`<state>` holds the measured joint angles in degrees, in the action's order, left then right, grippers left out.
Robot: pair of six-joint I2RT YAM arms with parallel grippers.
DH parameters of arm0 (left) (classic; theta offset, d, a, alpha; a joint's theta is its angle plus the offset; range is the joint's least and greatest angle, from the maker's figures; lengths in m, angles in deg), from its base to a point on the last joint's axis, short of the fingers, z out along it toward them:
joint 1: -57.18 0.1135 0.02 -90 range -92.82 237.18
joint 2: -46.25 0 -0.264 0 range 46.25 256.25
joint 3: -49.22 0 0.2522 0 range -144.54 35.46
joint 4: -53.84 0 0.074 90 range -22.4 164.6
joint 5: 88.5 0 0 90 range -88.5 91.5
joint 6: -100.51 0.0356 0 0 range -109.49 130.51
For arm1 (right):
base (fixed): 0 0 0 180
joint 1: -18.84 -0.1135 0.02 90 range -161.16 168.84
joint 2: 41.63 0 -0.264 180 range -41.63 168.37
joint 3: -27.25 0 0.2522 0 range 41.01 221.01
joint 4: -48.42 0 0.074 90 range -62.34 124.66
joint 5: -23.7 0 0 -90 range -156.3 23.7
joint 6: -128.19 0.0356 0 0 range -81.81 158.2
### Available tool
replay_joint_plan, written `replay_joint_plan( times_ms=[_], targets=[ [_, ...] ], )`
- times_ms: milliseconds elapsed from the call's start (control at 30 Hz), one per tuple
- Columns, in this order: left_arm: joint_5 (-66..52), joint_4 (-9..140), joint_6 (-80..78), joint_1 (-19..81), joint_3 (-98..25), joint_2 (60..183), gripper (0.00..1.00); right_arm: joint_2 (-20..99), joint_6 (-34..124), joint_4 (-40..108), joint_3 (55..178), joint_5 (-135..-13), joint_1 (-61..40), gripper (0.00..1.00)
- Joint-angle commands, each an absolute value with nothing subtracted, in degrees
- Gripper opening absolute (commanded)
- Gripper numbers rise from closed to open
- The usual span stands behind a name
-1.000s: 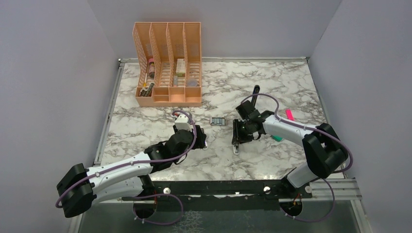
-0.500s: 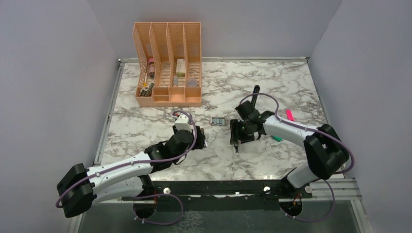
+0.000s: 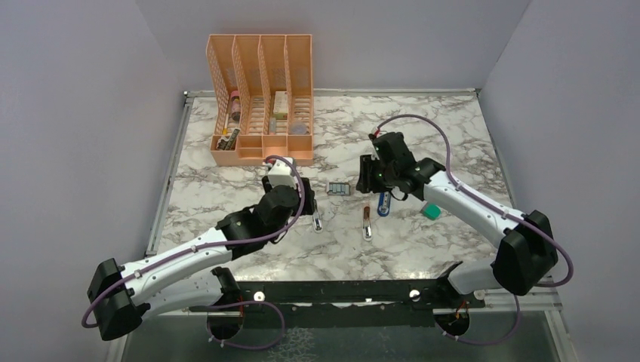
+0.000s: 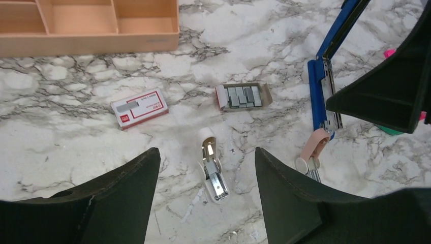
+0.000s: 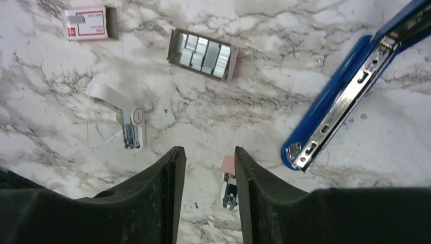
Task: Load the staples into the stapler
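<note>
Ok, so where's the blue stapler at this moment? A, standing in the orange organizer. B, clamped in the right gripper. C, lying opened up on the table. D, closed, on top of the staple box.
C: the stapler lies on the table, opened up with its metal channel bared, off to one side of the right gripper, whose fingers are spread and hold nothing.

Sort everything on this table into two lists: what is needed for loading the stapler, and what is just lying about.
Needed:
blue stapler, lying open
small white stapler, lying open
small pink stapler, lying open
open tray of staples
red-and-white staple box

Lying about:
peach desk organiser
teal block
</note>
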<state>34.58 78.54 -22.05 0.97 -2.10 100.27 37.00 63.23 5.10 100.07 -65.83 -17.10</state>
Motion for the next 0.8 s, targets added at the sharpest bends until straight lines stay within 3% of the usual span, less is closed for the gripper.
replay_joint_plan(
  times_ms=[0, 333, 567, 767],
  targets=[
    [40.66, 83.79, -17.07, 1.61, -7.21, 99.87, 0.7, 42.87, 59.9, 7.55, 104.99, -62.96, -17.67, 0.43],
    [44.55, 89.17, -12.33, 1.89, -15.94, 99.89, 0.71, 62.26, 57.11, 11.16, 116.82, -60.74, -18.56, 0.25],
    [48.81, 88.53, -13.05, 2.22, -14.02, 102.19, 0.71, 76.2, 61.48, 6.63, 128.41, -48.93, -18.39, 0.25],
    [50.26, 88.39, -13.67, 2.59, -12.98, 104.07, 0.71, 80.91, 60.96, 5.02, 131.57, -50.08, -18.34, 0.25]
  ],
)
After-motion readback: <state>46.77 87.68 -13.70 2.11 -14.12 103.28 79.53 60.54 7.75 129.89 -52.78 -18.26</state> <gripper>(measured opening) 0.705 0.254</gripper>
